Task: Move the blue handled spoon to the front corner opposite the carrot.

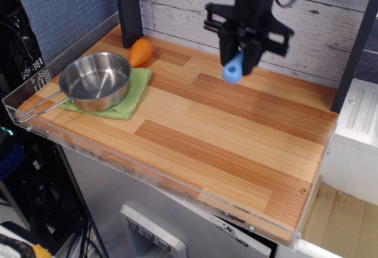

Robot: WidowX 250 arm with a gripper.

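Note:
My gripper hangs above the back middle of the striped wooden tabletop. It is shut on the blue handled spoon; only the light-blue handle shows, pointing down, and the grey bowl is hidden between the fingers. The spoon is held clear above the wood. The orange carrot lies at the back left corner, well to the left of the gripper. The front corner with a small screw lies at the near right, far below the gripper.
A steel pan with a wire handle sits on a green cloth at the left. A black post stands behind the carrot. A clear acrylic edge runs along the front. A white plank wall backs the table.

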